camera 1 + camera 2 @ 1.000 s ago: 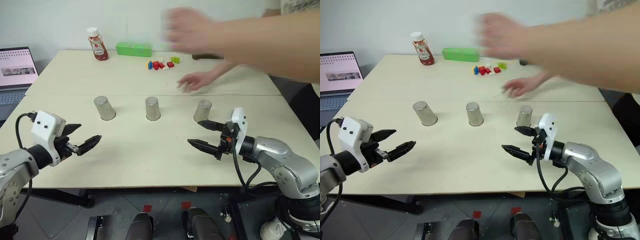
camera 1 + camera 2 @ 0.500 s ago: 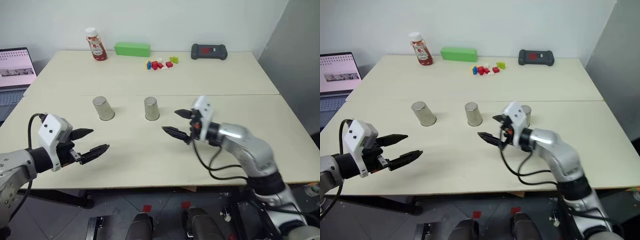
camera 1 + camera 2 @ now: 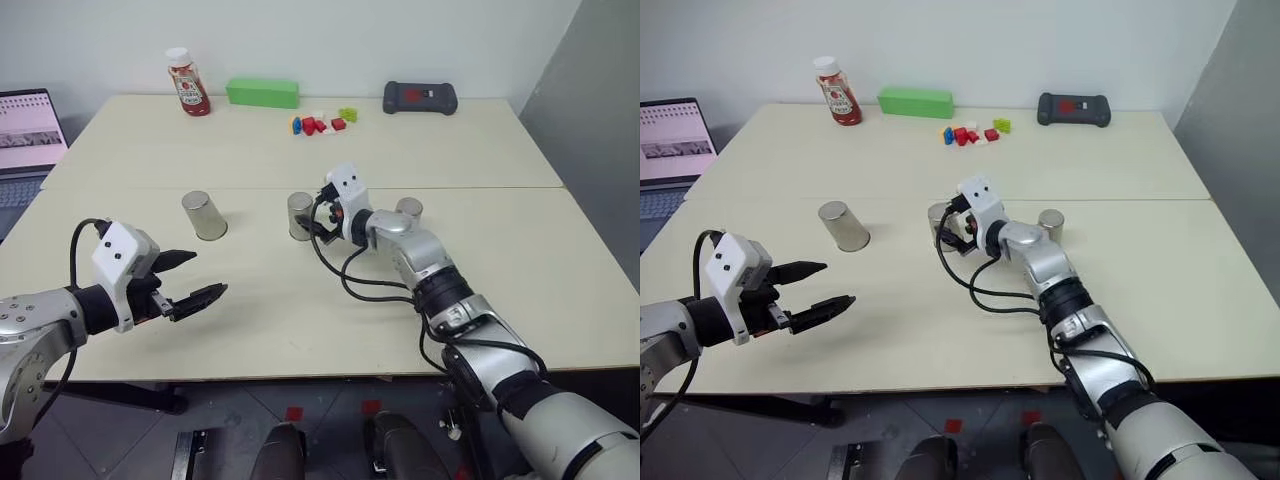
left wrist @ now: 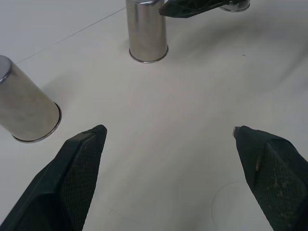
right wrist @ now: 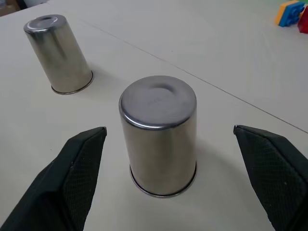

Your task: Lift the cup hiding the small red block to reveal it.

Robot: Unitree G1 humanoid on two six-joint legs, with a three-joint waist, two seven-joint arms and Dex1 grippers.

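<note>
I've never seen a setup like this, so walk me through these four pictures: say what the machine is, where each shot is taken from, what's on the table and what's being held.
It is a humanoid robot with two arms, each ending in a two-fingered black pincer. Two pictures come from cameras in its head, looking down over the arms; the other two come from cameras on its wrists, looking out between the fingers.

On the table three shiny metal cups stand upside down in a row: the left cup, the middle cup and the right cup. At the far edge are a ketchup bottle, a green box, some coloured bricks and a black controller. A laptop sits off to the left.

The right pincer is open, one finger on either side of the middle cup, not gripping it. The left pincer hangs open over bare table. Nothing is held.
</note>
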